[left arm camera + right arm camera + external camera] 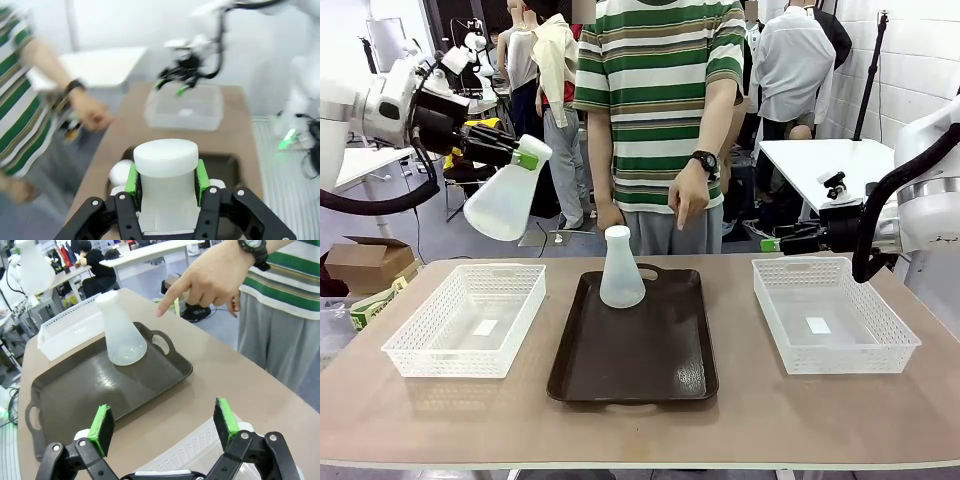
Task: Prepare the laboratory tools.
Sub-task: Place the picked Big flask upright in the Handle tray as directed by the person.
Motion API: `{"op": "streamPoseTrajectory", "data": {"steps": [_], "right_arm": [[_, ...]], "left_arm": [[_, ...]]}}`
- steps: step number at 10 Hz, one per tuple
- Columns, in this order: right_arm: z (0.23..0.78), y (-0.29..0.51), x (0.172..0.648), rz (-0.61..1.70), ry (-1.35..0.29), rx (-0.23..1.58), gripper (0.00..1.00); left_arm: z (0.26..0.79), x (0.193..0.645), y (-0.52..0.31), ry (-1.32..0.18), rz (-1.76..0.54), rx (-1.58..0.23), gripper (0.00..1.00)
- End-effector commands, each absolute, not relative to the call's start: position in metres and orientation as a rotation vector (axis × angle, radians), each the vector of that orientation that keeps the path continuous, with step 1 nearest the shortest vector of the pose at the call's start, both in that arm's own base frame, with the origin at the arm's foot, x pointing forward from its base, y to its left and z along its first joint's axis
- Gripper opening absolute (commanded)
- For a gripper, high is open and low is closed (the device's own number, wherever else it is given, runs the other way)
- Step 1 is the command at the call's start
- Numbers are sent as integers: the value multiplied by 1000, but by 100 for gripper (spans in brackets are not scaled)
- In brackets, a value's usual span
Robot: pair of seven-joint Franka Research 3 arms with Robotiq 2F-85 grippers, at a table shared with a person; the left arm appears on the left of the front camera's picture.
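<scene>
The Erlenmeyer flask [507, 203] hung tilted, neck pinched by my left gripper [166, 180]; I feared slippage. The right gripper [164, 422] gaped empty.

Frosted, translucent white plastic on 2 flasks: the one on the tray [622, 270] and the lifted one [508, 197], matt with a soft sheen. Dark brown tray [632, 360], smooth and semi-glossy, throwing back pale light. White lattice plastic on 2 baskets, left [468, 320] and right [832, 315], slightly shiny. Tabletop [640, 425] in light brown, smooth and matt. Matt black body and bright green rubbery-looking pads on the left gripper [167, 179] and right gripper [165, 424]. Glossy white shell on the arm [935, 180]. Soft striped knit cloth on the shirt [655, 80].
</scene>
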State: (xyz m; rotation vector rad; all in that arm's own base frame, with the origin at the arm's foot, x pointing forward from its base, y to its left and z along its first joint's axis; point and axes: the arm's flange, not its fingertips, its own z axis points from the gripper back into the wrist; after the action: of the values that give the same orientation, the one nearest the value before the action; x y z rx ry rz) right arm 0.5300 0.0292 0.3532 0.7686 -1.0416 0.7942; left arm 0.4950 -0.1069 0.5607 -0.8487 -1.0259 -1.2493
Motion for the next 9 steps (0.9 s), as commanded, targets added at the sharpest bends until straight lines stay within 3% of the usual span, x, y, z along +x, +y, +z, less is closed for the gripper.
{"op": "streamPoseTrajectory", "data": {"steps": [1,4,5,6,9], "right_arm": [[352,30,529,794,-1040,769,100],[352,30,529,794,-1040,769,100],[352,30,529,794,-1040,769,100],[352,30,529,794,-1040,769,100],[352,30,529,794,-1040,769,100]], "left_arm": [[523,513,-109,-919,-1317,-1113,0],[507,507,-131,-951,-1361,-1193,0],[505,512,-131,-860,-1251,-1067,0],[496,501,-130,-930,-1348,-1202,0],[492,504,-133,-906,-1322,-1173,0]]}}
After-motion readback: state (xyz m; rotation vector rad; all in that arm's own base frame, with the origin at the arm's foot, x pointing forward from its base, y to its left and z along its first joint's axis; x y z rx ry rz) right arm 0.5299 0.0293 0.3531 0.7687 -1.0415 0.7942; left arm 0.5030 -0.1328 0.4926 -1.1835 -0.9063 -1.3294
